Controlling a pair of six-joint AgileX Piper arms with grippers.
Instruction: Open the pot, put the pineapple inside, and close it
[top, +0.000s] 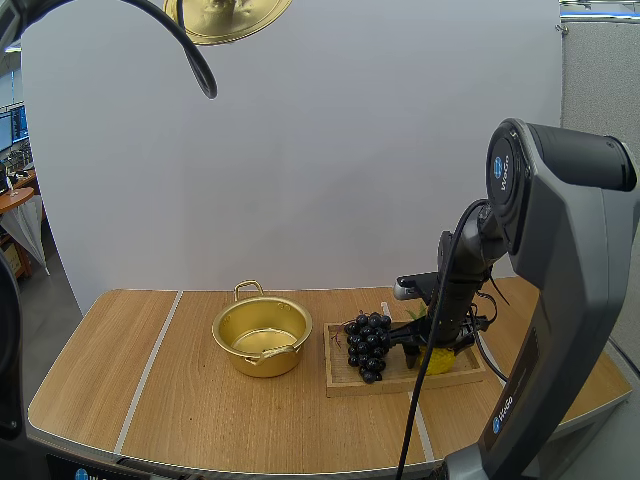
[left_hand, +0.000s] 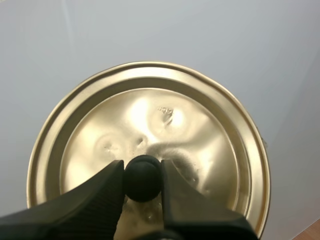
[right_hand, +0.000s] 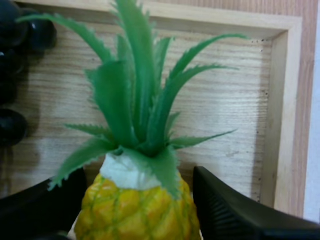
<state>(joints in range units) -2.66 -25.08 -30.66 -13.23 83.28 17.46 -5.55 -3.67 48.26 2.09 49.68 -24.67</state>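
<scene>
Pot (top: 256, 364) stands open on the wooden surface (top: 190, 420), left of centre, one handle toward the back and one toward the front. Interior bare, gold metal.

Lid (left_hand: 150, 120) is held high in the air above the surface, well apart from the pot. Left end effector (left_hand: 142, 167) is clamped on the lid's black knob (left_hand: 142, 180): the two ribbed fingers press on it from either side. Lid surface is dented, gold like the pot.

Wooden tray (right_hand: 280, 100) sits just to the right of the pot, near it but apart. Bunch of dark grapes (top: 368, 346) lies at the tray's left end, the pot side.

Pineapple (right_hand: 132, 212) lies on its side in the tray to the right of the grapes, green crown toward the back, yellow body toward the front. It rests on the tray floor, not in the pot.

Right arm reaches down over the tray's right half. Right end effector (right_hand: 140, 175) is lowered around the pineapple, fingers spread, one on each side of the yellow body and close to its skin. The crown extends between and past the fingertips. From the wrist camera, the grapes show as dark round shapes just beyond the fruit's leaves, and the tray's raised rim runs behind and beside it.
</scene>
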